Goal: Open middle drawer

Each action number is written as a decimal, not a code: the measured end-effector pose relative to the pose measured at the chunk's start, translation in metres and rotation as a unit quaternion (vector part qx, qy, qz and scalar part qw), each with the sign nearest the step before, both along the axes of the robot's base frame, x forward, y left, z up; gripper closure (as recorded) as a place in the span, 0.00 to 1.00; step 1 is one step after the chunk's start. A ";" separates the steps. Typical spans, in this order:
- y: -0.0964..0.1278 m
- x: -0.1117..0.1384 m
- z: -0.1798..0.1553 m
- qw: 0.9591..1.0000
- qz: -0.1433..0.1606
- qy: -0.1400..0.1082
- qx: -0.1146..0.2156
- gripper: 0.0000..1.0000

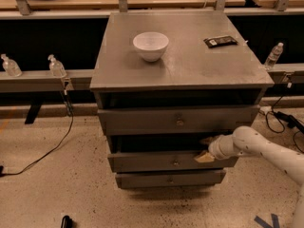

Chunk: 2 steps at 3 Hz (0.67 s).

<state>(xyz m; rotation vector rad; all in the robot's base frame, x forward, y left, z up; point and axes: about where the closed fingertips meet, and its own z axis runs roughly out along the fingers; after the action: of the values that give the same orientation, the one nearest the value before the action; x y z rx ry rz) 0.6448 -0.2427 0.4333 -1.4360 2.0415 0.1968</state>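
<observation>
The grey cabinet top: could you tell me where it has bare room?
The grey cabinet top is bare across its front half, before the white round bowl and black flat packet, and between them. Tightest right of the packet. The gripper is at the grey middle drawer's right top edge.

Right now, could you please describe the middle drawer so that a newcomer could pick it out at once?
Find the grey cabinet with a white bowl on top. Of its three stacked drawers, the middle drawer is second down. Unlike its neighbours, it has the gripper at its top right edge.
</observation>
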 end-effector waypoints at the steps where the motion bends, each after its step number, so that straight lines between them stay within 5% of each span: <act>1: 0.003 -0.011 -0.006 1.000 -0.009 0.018 0.010 0.42; 2: 0.004 -0.033 -0.008 0.999 -0.034 0.035 0.017 0.44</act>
<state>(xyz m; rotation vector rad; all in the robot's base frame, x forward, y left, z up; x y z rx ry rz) 0.6120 -0.2383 0.4249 -1.3546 2.1292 0.2551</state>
